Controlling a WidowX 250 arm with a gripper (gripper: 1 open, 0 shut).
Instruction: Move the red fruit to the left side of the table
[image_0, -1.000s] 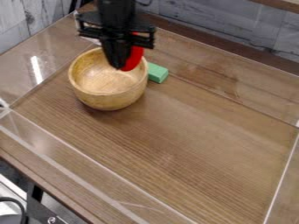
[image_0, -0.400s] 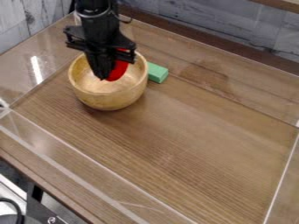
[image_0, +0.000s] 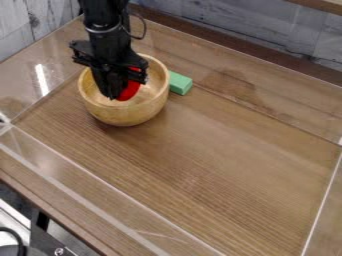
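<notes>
The red fruit (image_0: 131, 89) shows as a small glossy red patch low inside the wooden bowl (image_0: 96, 106), at the back left of the table (image_0: 227, 150). My black gripper (image_0: 119, 84) reaches straight down into the bowl, its fingers close around the fruit and hiding most of it. From this view I cannot make out whether the fingers still press on the fruit or stand apart from it. Whether the fruit rests on the bowl's floor is also hidden.
A flat green block (image_0: 181, 85) lies just right of the bowl. Low clear acrylic walls (image_0: 160, 236) run along the table's front and sides. Brown wood-grain tabletop stretches to the right of the bowl and in front of it.
The gripper has carried the red fruit leftward from the bowl's right rim and down into the bowl. The bowl and the green block have stayed put.
</notes>
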